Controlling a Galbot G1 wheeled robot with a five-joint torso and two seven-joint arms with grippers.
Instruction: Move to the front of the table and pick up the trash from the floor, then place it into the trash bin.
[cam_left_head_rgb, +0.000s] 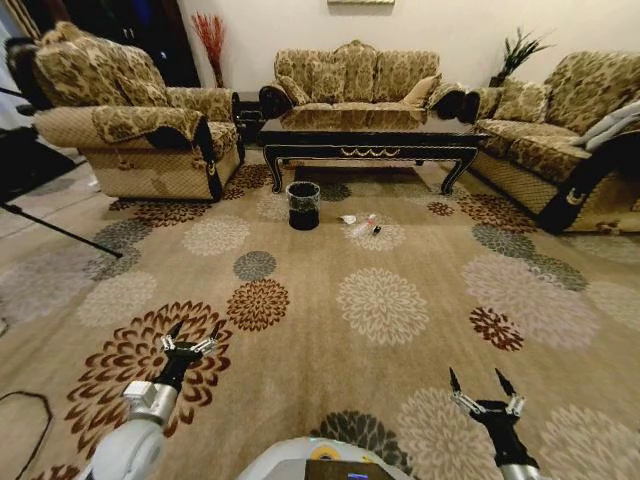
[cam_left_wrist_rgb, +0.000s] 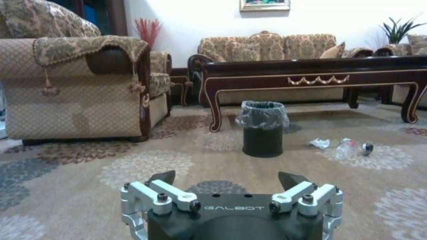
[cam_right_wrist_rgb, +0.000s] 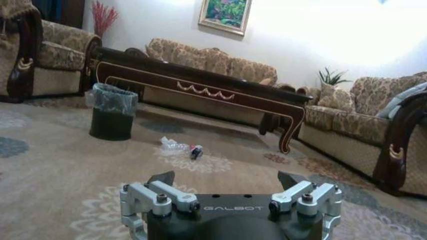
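Head view: both grippers — left gripper (cam_left_head_rgb: 190, 336) and right gripper (cam_left_head_rgb: 482, 384) — are held low with fingers spread wide, nothing gripped. A clear plastic bottle (cam_left_head_rgb: 362, 225) and crumpled white paper (cam_left_head_rgb: 347, 218) lie on the beige medallion carpet (cam_left_head_rgb: 400, 300), just beside the small black lined bin (cam_left_head_rgb: 303, 204) before the dark glossy table (cam_left_head_rgb: 370, 137). Driving too close could scatter the litter — or topple the bin.

A: Right hand (cam_right_wrist_rgb: 230, 181), metal fingers spread apart, low over the beige floral carpet (cam_right_wrist_rgb: 60, 170).
B: Ahead: clear plastic bottle (cam_right_wrist_rgb: 175, 147), black lined bin (cam_right_wrist_rgb: 112, 111), long dark wooden table (cam_right_wrist_rgb: 200, 92).
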